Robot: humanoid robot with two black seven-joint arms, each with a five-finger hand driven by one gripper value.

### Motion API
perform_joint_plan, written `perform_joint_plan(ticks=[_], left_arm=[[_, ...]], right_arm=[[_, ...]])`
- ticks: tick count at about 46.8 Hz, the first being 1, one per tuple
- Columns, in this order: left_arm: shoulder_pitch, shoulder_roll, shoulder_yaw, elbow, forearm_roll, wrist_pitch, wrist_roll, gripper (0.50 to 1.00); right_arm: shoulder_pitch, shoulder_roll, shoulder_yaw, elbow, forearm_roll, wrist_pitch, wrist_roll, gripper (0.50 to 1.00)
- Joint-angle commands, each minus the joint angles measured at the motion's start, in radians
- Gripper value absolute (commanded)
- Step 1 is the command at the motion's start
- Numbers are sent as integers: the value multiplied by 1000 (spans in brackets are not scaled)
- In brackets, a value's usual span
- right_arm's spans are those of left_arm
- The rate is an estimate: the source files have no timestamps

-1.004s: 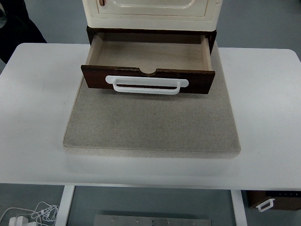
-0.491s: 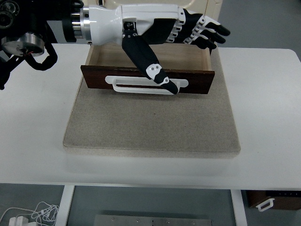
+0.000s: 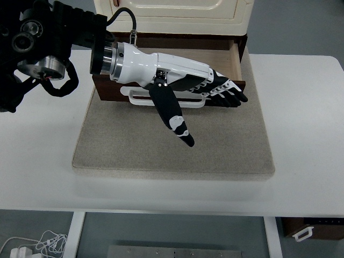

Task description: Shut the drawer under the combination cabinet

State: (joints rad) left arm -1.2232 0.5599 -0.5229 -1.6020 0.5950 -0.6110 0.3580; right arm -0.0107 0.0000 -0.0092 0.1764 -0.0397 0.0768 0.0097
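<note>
A: White table (image 3: 301, 123), beige mat (image 3: 161, 145) on it, cream combination cabinet (image 3: 177, 11) at the far end of the mat. Drawer?

B: Drawer (image 3: 236, 54) under the cabinet, pulled out toward the camera, wooden inside showing. Dark brown front, white handle (image 3: 134, 98) partly covered by the hand.

A: Which hand?

B: Left hand (image 3: 183, 83), coming in from the left edge, lying across the drawer front. Right arm not visible.

A: Fingers?

B: Fingers (image 3: 228, 97) stretched out flat, side by side, pointing right, gripping nothing. They overlap the right part of the drawer front and the handle's right end. Thumb (image 3: 174, 118) angles down toward the near side, over the mat, away from the handle.

A: Touching the front?

B: Can't tell; this view shows overlap only.

A: Anything else?

B: Cable (image 3: 32, 244) on the floor, lower left. Small dark box with a white handle (image 3: 312, 231) on the floor, lower right.
</note>
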Motion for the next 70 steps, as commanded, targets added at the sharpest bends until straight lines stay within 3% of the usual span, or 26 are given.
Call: perform_joint_plan(ticks=[1, 27, 53, 59, 70], left_arm=[[1, 0, 43, -18, 0, 0, 22, 1000], [-2, -2, 161, 4, 0, 0, 253, 1000], [-25, -5, 159, 116, 22, 0, 253, 1000], [-32, -51, 158, 162, 48, 0, 253, 1000], [-36, -74, 149, 221, 65, 0, 253, 1000]], right_arm=[[0, 0, 0, 0, 1, 0, 0, 952], [0, 0, 0, 0, 0, 0, 1, 952], [0, 0, 0, 0, 0, 0, 1, 952], [0, 0, 0, 0, 0, 0, 0, 952], [0, 0, 0, 0, 0, 0, 1, 952]])
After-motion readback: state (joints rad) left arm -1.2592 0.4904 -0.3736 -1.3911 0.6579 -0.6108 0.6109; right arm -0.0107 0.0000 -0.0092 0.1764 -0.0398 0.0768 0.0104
